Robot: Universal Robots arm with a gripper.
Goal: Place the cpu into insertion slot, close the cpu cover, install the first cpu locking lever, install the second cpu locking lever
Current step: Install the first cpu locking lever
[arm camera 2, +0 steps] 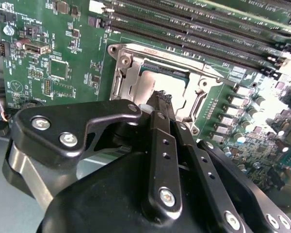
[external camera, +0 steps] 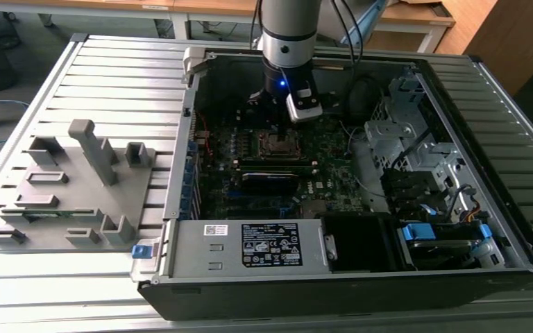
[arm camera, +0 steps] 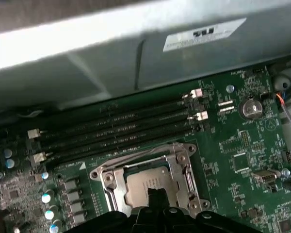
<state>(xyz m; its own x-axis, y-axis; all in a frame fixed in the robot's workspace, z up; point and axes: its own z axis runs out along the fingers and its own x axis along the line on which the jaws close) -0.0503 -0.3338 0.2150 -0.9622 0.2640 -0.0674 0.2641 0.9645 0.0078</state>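
The cpu (arm camera: 146,183) already sits in the insertion slot (arm camera: 148,180); our tool (arm camera 2: 161,99) hovers clenched above the cpu cover (arm camera 2: 160,80), probably for pressing.

Slatted table (external camera: 109,76) bearing computer case (external camera: 341,284), grey fixture (external camera: 72,187)

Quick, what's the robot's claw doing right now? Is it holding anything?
Gripper: fingers shut together, holding nothing that can be seen, tips right over the cpu sitting in the insertion slot.
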